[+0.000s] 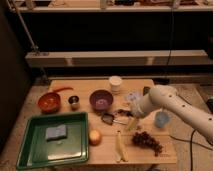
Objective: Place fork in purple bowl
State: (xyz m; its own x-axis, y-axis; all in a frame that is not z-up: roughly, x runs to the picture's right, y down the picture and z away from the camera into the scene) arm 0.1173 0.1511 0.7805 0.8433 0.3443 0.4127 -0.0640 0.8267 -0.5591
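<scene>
A green tray (pixel 30 150) holding a blue sponge (pixel 56 132) sits near left, with an orange-red bowl (pixel 49 101) and a small metal cup (pixel 74 102) beyond it. The purple bowl (pixel 101 99) stands mid-table, nothing visible inside. Just near-right of it lies a dark square-headed utensil (pixel 107 118), and beside that a thin silvery line that I take for the fork (pixel 121 121), flat on the wood. The gripper (pixel 131 121) hangs low right by it; whether it is released or clenched I cannot tell. This looks like the pickup step. Next comes securing the fork, lifting it, and carrying it far-left over the bowl.
</scene>
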